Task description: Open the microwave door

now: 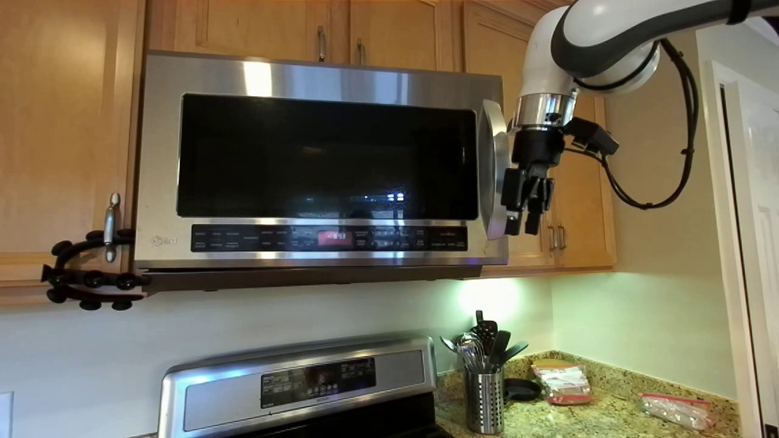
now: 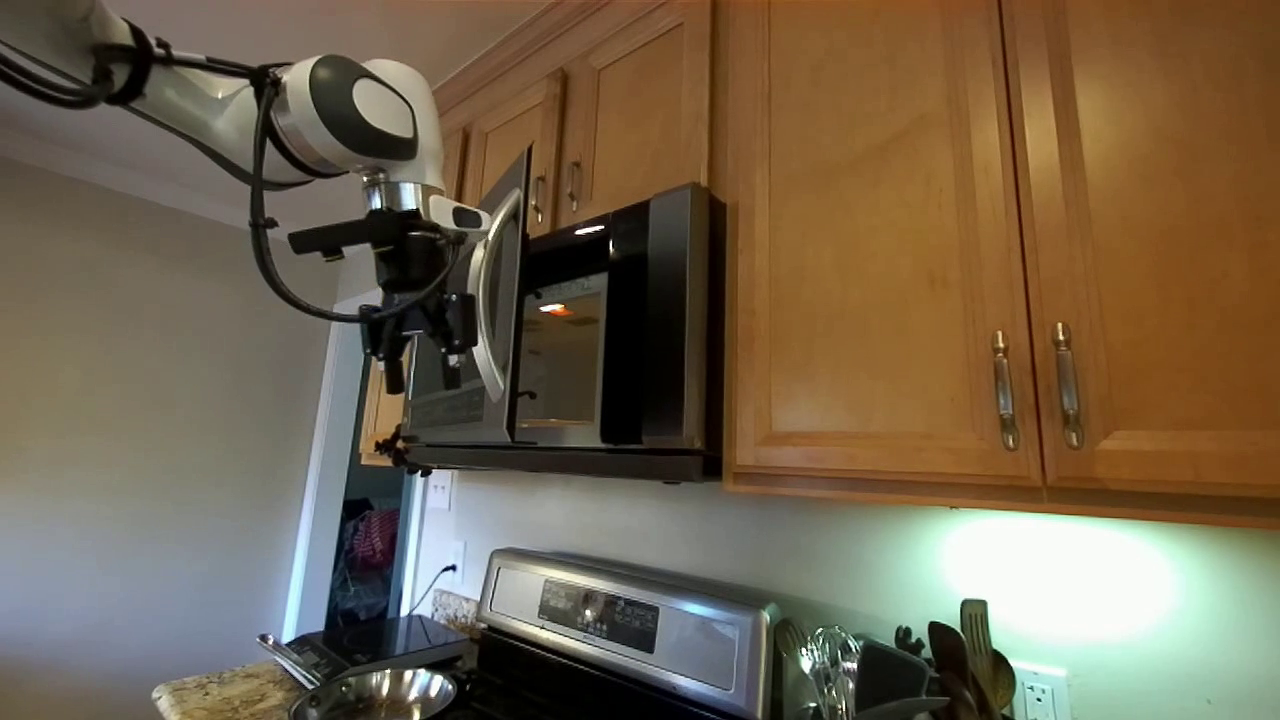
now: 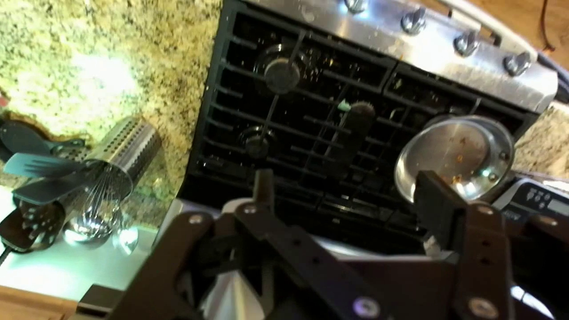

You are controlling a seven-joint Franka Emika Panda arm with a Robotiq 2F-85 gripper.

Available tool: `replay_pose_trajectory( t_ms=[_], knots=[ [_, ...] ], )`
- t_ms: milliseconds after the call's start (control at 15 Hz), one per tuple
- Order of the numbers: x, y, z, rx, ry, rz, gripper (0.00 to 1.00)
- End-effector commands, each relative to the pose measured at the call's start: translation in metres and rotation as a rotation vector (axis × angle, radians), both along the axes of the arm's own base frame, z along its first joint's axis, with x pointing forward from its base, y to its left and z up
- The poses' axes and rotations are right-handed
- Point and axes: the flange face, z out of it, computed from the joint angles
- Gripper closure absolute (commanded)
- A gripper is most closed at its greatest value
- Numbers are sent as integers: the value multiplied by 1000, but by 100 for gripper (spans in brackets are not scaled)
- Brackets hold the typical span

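Observation:
The microwave (image 2: 680, 320) is a steel box under the cabinets. Its door (image 1: 328, 164), steel-framed with dark glass, stands partly open; in an exterior view the door (image 2: 460, 390) is swung out and the interior shows. The curved metal handle (image 1: 496, 170) is on the door's free edge; it also shows in an exterior view (image 2: 488, 300). My gripper (image 1: 523, 224) points down beside the handle, on its outer side (image 2: 422, 375). I cannot tell whether a finger touches it. In the wrist view the gripper (image 3: 346, 178) has its fingers apart with nothing between them.
A steel stove (image 1: 298, 389) stands below the microwave, with a pan (image 3: 453, 155) on it. A utensil holder (image 1: 485, 401) and plastic bags (image 1: 563, 383) are on the granite counter. Wooden cabinets (image 2: 890, 250) flank the microwave. A black jointed piece (image 1: 91, 280) hangs at the microwave's corner.

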Motion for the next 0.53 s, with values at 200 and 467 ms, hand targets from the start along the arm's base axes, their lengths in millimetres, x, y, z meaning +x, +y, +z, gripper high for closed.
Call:
replay_pose_trajectory(
  t_ms=[200, 467],
  knots=[
    [-17, -18, -7, -44, 386, -8, 0],
    [-21, -63, 3, -60, 461, -58, 0]
  ],
)
